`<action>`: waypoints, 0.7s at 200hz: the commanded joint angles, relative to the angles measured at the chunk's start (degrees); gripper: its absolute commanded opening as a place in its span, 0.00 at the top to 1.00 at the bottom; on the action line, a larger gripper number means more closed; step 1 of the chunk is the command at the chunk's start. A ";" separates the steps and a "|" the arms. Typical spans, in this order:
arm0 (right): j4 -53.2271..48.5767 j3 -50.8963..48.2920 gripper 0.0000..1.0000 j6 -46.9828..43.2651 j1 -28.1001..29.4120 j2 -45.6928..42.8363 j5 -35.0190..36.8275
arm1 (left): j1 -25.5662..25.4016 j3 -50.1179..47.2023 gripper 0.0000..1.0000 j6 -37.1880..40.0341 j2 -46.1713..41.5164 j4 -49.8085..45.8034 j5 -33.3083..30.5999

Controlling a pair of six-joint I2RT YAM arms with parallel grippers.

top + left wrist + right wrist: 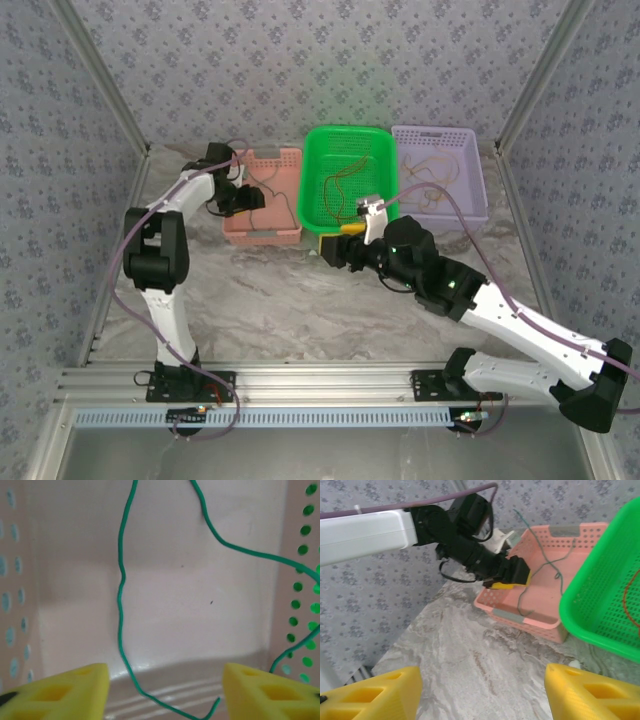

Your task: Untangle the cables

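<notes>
Our left fingers [70, 692] stand wide apart, low over the pink perforated plastic basket [262, 237], and hold nothing. The thin green cable [120, 605] lies loose on the basket floor and runs between them. Our right fingers [375, 692] are also spread wide and empty above the marbled grey worktop [300, 300], just in front of the bright green plastic basket [348, 131], where a thin red-orange cable [340, 185] lies. Thin yellow cables [432, 180] rest in the lilac plastic basket [440, 131].
</notes>
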 commanded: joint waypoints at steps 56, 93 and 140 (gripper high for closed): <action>-10.94 7.82 0.01 -9.11 -0.78 -4.91 11.24 | -1.83 -9.11 0.20 -7.33 -33.65 1.75 -8.37; -16.49 9.47 0.01 -11.94 -1.58 -9.76 16.43 | -2.02 -17.05 0.01 -11.76 -52.00 -2.69 -4.83; -17.87 6.22 0.01 -15.75 -1.62 -19.37 21.34 | -2.28 -22.08 0.01 -14.51 -69.82 -13.25 -4.93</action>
